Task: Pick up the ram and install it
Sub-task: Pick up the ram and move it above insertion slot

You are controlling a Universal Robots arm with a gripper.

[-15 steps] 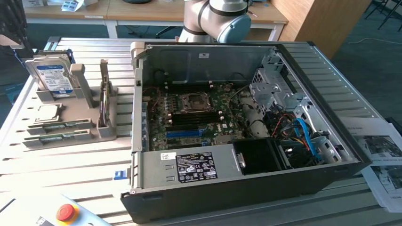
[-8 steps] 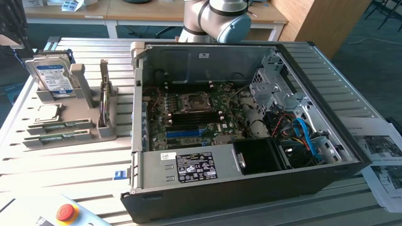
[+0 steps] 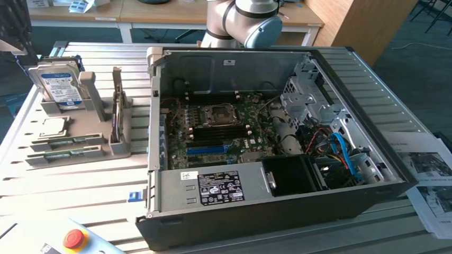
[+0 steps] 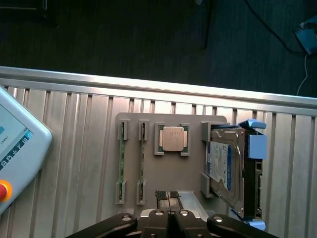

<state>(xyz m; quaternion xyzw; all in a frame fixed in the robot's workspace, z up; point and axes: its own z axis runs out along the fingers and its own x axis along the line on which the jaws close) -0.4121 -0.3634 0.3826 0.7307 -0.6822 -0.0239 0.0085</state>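
While my end effector [image 4: 171, 221] hangs pinched closed above the gray holder [image 4: 171, 171], the ram [image 4: 122, 163] lies slotted there near the counter's [image 4: 74, 148] edge.

An open computer case [image 3: 282, 211] is set on the ribbed table [image 3: 71, 185]. Ram sticks [image 3: 67, 142] are held in a gray holder [image 3: 120, 148] beside it.

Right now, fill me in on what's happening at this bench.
A robot arm rises by an open computer case. Its hand is shut with nothing in it, poised over a grey holder on the table. Two ram sticks sit on edge in the holder's slots, untouched, alongside a processor chip and a hard drive. No ram has been picked up yet.
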